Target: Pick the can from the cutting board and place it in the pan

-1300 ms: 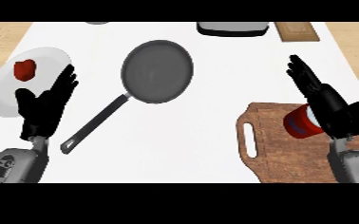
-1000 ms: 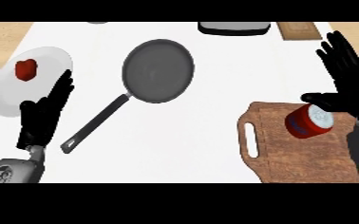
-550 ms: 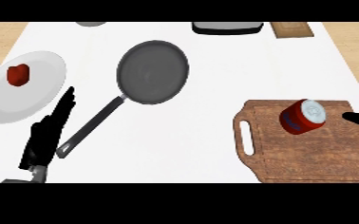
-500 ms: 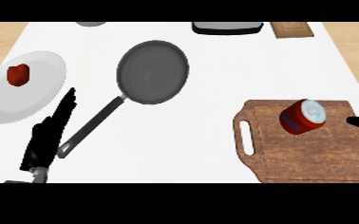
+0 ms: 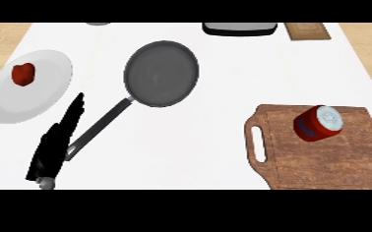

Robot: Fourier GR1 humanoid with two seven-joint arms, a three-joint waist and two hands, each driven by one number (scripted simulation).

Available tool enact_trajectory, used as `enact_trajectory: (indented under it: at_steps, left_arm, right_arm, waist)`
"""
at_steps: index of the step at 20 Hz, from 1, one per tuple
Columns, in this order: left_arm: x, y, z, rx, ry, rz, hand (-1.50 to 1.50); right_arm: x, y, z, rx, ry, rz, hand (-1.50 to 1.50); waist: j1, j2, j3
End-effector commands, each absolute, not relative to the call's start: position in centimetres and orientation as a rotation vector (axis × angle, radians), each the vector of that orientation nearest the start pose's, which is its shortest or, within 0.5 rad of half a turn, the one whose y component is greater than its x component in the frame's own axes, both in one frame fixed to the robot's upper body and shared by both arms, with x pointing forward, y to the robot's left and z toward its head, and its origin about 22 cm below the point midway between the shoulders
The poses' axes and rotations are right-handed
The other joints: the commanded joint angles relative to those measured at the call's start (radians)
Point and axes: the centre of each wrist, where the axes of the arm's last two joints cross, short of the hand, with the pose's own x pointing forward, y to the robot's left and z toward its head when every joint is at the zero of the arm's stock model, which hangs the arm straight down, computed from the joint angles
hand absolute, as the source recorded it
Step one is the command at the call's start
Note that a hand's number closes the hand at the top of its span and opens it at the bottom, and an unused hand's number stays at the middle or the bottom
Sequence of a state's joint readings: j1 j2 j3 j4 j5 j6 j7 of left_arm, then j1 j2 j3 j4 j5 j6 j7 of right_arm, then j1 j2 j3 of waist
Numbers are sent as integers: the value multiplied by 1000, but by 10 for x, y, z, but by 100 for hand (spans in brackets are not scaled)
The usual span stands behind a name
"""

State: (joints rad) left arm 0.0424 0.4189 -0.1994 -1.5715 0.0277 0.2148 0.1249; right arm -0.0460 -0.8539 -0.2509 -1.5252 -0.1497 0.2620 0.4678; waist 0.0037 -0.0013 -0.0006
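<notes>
Can on cutting board, upper part, right side of tabletop. Red wall, pale lid turned up and to the right, so it looks tilted rather than upright. No writing readable on it. Pan well apart, up and left of the board, handle running down-left. Left hand low at left beside the handle's end, contact unclear; fingers straight and together, holding nothing. Right hand out of view. Judgement: can lies on the right arm's side, far across from left hand, so the right hand suits the pick.
</notes>
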Motion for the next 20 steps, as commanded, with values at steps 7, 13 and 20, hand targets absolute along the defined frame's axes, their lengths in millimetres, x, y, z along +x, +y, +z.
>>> enact_trajectory:
  at_steps: [7, 13, 20]
  left_arm:
    - [234, 285, 9, 306, -1381, -271, 0]
    - [228, 280, 26, 330, -1406, -278, 0]
    - [220, 290, 5, 333, -1380, -271, 0]
  right_arm:
    - [312, -396, 205, -528, -957, 613, -150]
    - [325, -369, 197, -467, -818, 683, -150]
    - [334, -346, 201, -484, -680, 834, -150]
  waist:
    - [27, 7, 0]
    - [12, 2, 0]
    - [10, 1, 0]
